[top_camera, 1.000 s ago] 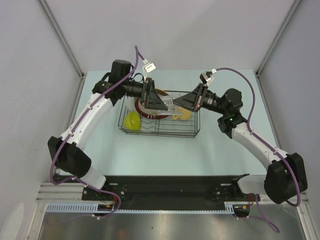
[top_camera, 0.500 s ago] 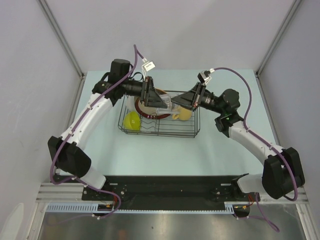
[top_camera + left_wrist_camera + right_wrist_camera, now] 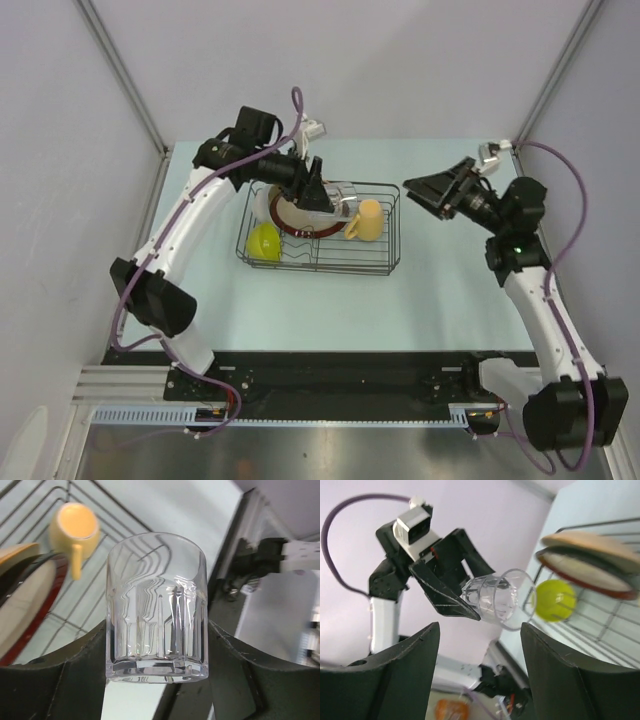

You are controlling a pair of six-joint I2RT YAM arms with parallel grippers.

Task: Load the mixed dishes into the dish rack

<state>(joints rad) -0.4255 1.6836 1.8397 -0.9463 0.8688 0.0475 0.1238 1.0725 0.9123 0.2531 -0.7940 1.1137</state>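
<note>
While the two arms stood bolted at the near edge, the pale counter (image 3: 300, 310) in front of them was bare up to the dish rack (image 3: 320, 268). At the rack's front left corner lay the lime-green bowl (image 3: 263, 242), and to the right lay the cream cup (image 3: 367, 220) with its handle turned toward the plates. Behind the bowl, the dark-red-rimmed tan plate (image 3: 590, 572) and the beige leaf-patterned plate (image 3: 590, 542) were set close together on edge. Above the far middle of the rack, the left end effector (image 3: 318, 190) held the small clear glass (image 3: 156, 607), its two fingers pressed on opposite sides low on the wall, just above the thick base. The glass hung almost sideways, not touching the wires, with its mouth pointing away from the fingers. Off to the right, well apart from the rack, the right end effector (image 3: 420, 188) hovered with its jaws wide and nothing between them. I judged the glass to be light and stiff, but smooth, slippery and easy to break. A firm hold on the ribbed lower wall seemed the safest grip, and it would want a gentle lowering between the wires, away from the plates.
</note>
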